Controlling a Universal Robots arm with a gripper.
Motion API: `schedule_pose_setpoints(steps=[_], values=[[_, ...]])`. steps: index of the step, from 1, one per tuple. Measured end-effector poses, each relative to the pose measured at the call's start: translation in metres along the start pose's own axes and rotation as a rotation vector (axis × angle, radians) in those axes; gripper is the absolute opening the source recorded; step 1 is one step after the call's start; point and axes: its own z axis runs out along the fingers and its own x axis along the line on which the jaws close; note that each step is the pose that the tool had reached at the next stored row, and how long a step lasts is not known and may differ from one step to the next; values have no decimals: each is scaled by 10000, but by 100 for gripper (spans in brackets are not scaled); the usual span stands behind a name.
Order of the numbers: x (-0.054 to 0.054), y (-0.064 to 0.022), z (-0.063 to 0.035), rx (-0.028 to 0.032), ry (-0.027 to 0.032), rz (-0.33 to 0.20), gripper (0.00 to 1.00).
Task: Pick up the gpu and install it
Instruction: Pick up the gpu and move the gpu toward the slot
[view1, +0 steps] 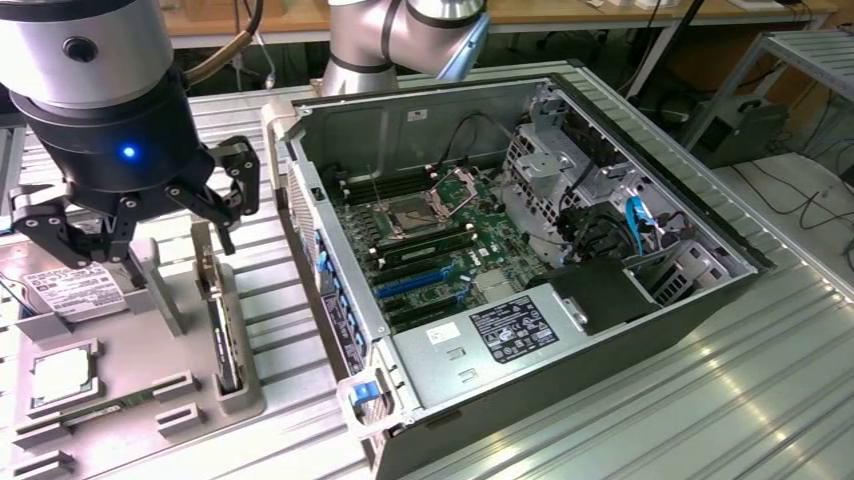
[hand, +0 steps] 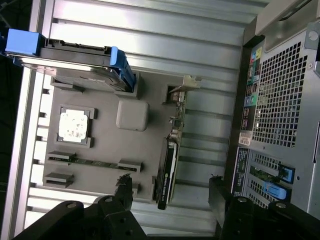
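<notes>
The jaws stand wide and empty, the graphics card (hand: 166, 175) below and between them, on edge in its grey tray (hand: 147, 150). Coming down off centre could set one jaw on the card's top edge, tilting or jamming it.

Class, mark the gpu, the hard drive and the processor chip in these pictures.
gpu (hand: 168, 175): wrist view, on its black cooler edge.
hard drive (hand: 70, 66): wrist view, on its silvery side.
processor chip (hand: 74, 125): wrist view, middle of its silver lid.
</notes>
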Motion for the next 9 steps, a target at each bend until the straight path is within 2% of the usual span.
schedule_pose_setpoints(steps=[9], values=[[1, -3, 67, 1, 1, 1, 72]])
